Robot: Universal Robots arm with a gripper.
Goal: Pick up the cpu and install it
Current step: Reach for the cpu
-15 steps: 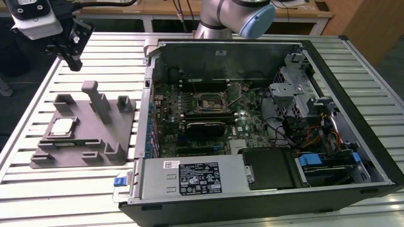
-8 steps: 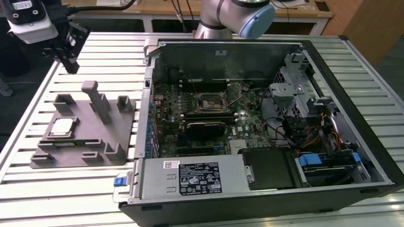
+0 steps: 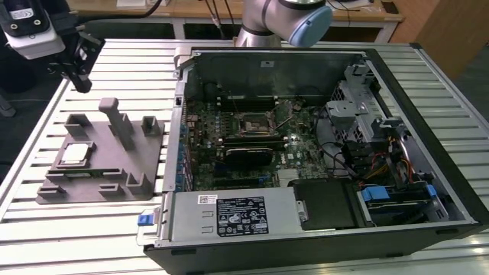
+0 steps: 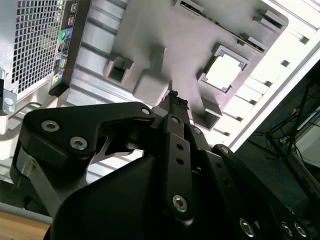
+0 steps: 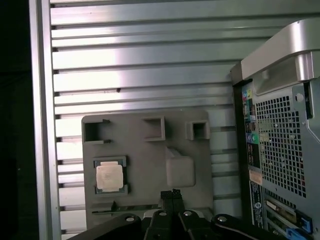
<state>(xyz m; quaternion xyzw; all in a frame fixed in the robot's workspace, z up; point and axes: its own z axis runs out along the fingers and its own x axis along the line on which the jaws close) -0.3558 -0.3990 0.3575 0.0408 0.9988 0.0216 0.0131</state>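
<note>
Jaws pinched together, nothing held; gripper [image 3: 80,85] hangs over the table [image 3: 46,229], clear of the fixture tray [image 3: 107,166]. In the exterior view the cpu [image 3: 75,153] is at 6 o'clock from the gripper; flat in a tray recess, metal top up; square, no long axis, edges parallel to the tray's. Open computer case [image 3: 267,71] at the tray's 3 o'clock.

Setting: robotics lab or assembly workshop.
Work surface: slatted aluminium table [image 3: 77,229].
Workpiece: opened desktop computer case [image 3: 267,63], centre right.
Fixture: grey fixture tray [image 3: 99,166], centre left.
Background: wooden benches [image 3: 191,8], top edge.
</note>
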